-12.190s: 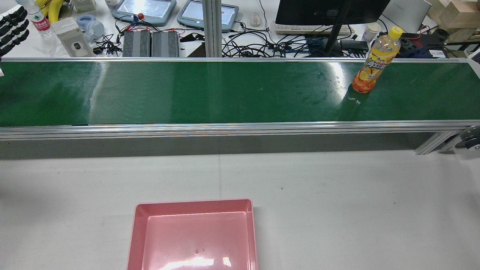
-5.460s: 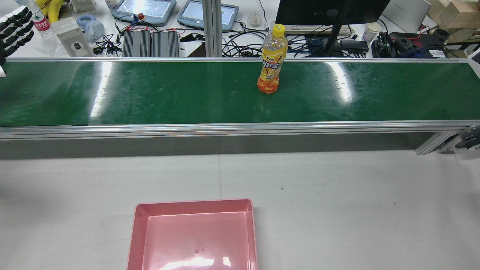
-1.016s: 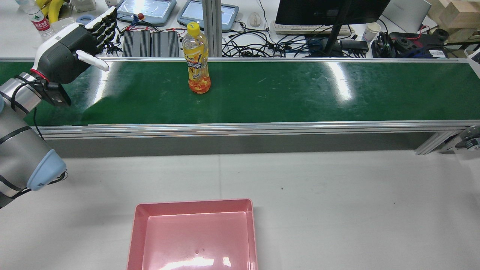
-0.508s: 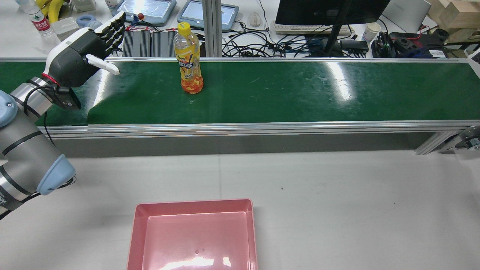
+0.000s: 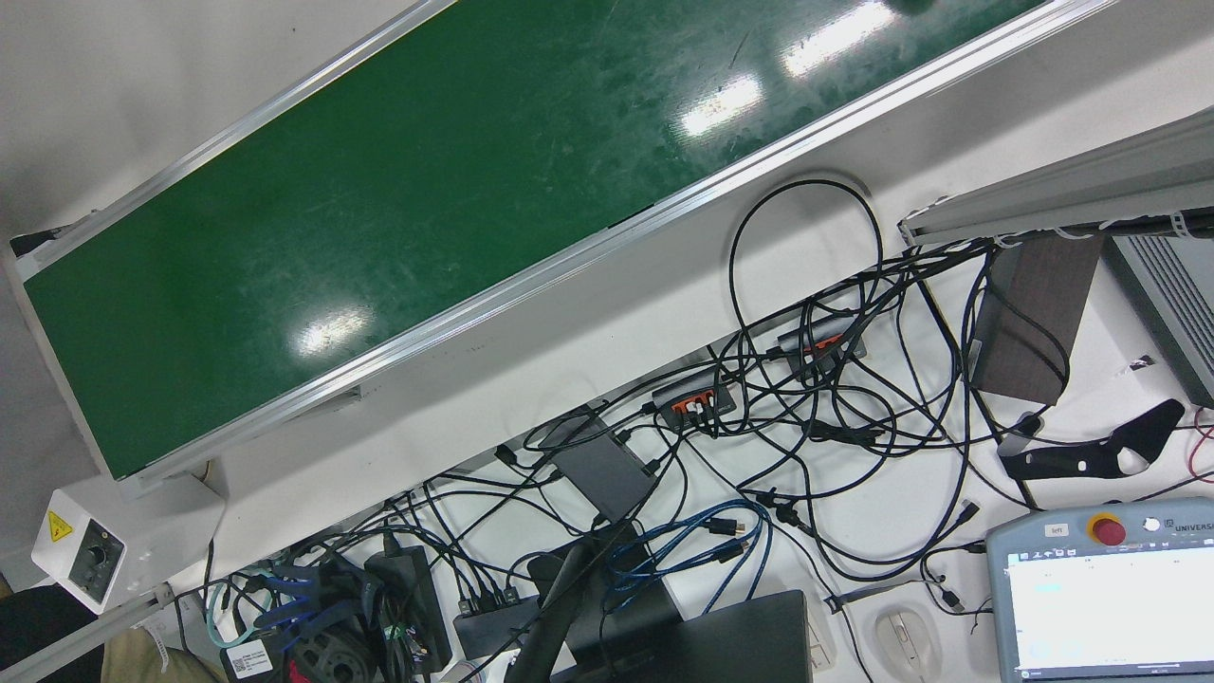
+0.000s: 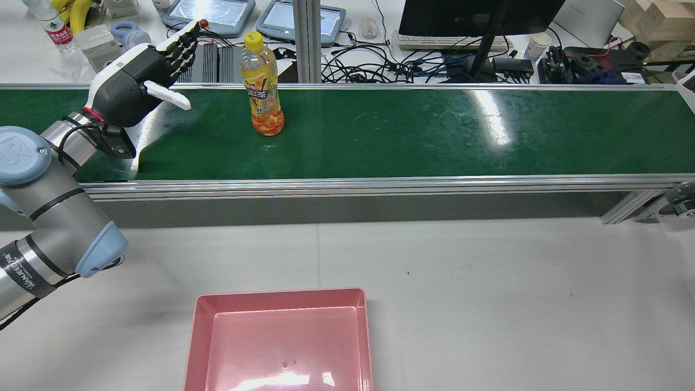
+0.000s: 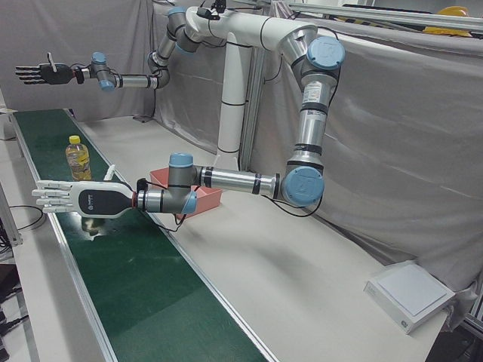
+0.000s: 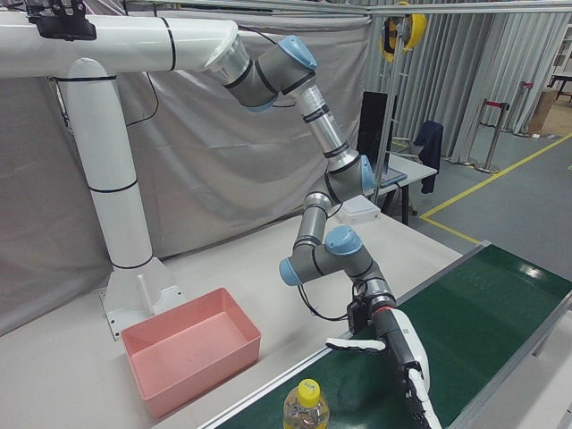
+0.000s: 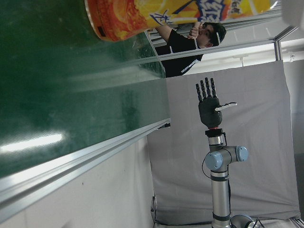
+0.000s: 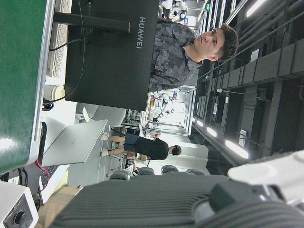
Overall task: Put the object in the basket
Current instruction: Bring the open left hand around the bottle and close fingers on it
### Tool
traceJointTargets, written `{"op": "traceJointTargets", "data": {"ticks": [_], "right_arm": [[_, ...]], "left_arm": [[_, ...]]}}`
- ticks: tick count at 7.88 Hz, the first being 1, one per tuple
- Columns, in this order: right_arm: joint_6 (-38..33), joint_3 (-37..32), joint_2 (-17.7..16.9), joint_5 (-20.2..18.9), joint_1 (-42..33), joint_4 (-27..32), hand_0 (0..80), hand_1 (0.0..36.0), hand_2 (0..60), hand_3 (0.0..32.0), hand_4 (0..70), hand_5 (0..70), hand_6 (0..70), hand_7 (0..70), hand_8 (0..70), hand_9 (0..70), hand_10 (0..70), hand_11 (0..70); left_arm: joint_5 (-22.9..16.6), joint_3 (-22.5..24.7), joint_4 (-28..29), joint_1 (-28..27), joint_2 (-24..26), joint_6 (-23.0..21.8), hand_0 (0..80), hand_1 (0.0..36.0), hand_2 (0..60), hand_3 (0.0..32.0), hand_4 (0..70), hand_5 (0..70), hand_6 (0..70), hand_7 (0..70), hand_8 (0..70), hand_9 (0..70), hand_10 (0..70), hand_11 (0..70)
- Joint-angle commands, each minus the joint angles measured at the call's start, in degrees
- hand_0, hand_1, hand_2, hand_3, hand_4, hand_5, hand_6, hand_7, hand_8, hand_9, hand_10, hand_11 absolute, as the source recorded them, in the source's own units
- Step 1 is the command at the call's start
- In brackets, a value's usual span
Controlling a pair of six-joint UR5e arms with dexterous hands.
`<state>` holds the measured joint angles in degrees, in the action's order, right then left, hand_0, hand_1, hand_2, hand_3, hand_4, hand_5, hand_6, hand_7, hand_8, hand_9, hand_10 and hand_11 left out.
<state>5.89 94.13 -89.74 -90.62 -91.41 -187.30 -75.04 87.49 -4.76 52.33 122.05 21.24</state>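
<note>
A yellow-capped orange drink bottle (image 6: 262,87) stands upright on the green conveyor belt (image 6: 407,136); it also shows in the left-front view (image 7: 78,160), the right-front view (image 8: 307,407) and the left hand view (image 9: 180,12). My left hand (image 6: 138,87) is open over the belt, just left of the bottle and apart from it; it shows too in the front corner views (image 7: 79,200) (image 8: 402,362). My right hand (image 7: 38,73) is open and empty, raised high at the far end of the belt (image 9: 209,102). The pink basket (image 6: 279,339) sits empty on the grey table, near side.
An aluminium rail (image 6: 347,187) edges the belt on the table side. Behind the belt lies a cluttered desk with a monitor (image 6: 478,16), teach pendants (image 6: 212,13) and cables. The white arm pedestal (image 8: 125,223) stands behind the basket (image 8: 192,357).
The bottle has ridden the belt from the right end leftwards to left of centre. My left arm has come in from the left edge toward it, hand open throughout.
</note>
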Motion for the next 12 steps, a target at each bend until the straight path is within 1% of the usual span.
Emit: {"op": "traceJointTargets", "data": {"ticks": [1,3,7,8,9,10,11,12], "right_arm": [[0.0,0.0,0.0,0.0,0.0,0.0,0.0,0.0,0.0,0.0,0.0,0.0,0.0,0.0,0.0,0.0,0.0,0.0],[0.0,0.0,0.0,0.0,0.0,0.0,0.0,0.0,0.0,0.0,0.0,0.0,0.0,0.0,0.0,0.0,0.0,0.0],[0.0,0.0,0.0,0.0,0.0,0.0,0.0,0.0,0.0,0.0,0.0,0.0,0.0,0.0,0.0,0.0,0.0,0.0],[-0.09,0.09,0.0,0.0,0.0,0.0,0.0,0.0,0.0,0.0,0.0,0.0,0.0,0.0,0.0,0.0,0.0,0.0],[-0.09,0.09,0.0,0.0,0.0,0.0,0.0,0.0,0.0,0.0,0.0,0.0,0.0,0.0,0.0,0.0,0.0,0.0],[-0.09,0.09,0.0,0.0,-0.09,0.0,0.0,0.0,0.0,0.0,0.0,0.0,0.0,0.0,0.0,0.0,0.0,0.0],[-0.09,0.09,0.0,0.0,-0.09,0.0,0.0,0.0,0.0,0.0,0.0,0.0,0.0,0.0,0.0,0.0,0.0,0.0],[-0.09,0.18,0.0,0.0,-0.09,0.0,0.0,0.0,0.0,0.0,0.0,0.0,0.0,0.0,0.0,0.0,0.0,0.0]], "left_arm": [[-0.37,-0.04,0.1,-0.21,1.26,-0.15,58.6,5.5,0.0,0.0,7.6,0.1,0.0,0.0,0.0,0.0,0.0,0.0],[-0.46,-0.21,0.01,-2.23,2.4,-0.15,58.4,5.3,0.0,0.0,8.0,0.2,0.0,0.0,0.0,0.0,0.0,0.0],[-0.46,-0.47,0.01,-3.02,3.63,-0.06,59.0,5.6,0.0,0.0,8.7,1.2,0.0,0.0,0.0,0.0,0.0,0.0],[-0.54,-0.82,-0.34,-3.11,5.02,-0.06,60.1,5.9,0.0,0.0,9.3,2.9,0.0,0.0,0.0,0.0,0.0,0.0],[-0.54,-0.91,-1.47,-3.11,6.34,-0.06,61.8,6.4,0.0,0.0,10.7,9.2,0.0,0.0,0.0,0.0,0.3,1.5],[0.33,-0.65,-7.31,-3.38,7.92,-0.06,63.2,10.0,0.0,0.0,18.0,39.4,4.6,18.0,14.5,24.2,19.0,29.2],[4.77,-0.48,-9.63,-3.47,8.55,0.03,71.4,16.2,0.0,0.0,47.4,70.0,25.0,45.9,38.0,54.7,56.8,70.0],[9.25,-0.04,-14.1,-3.9,9.6,0.46,68.5,28.9,55.9,0.0,58.9,70.0,54.7,70.0,58.0,70.0,70.0,70.0]]}}
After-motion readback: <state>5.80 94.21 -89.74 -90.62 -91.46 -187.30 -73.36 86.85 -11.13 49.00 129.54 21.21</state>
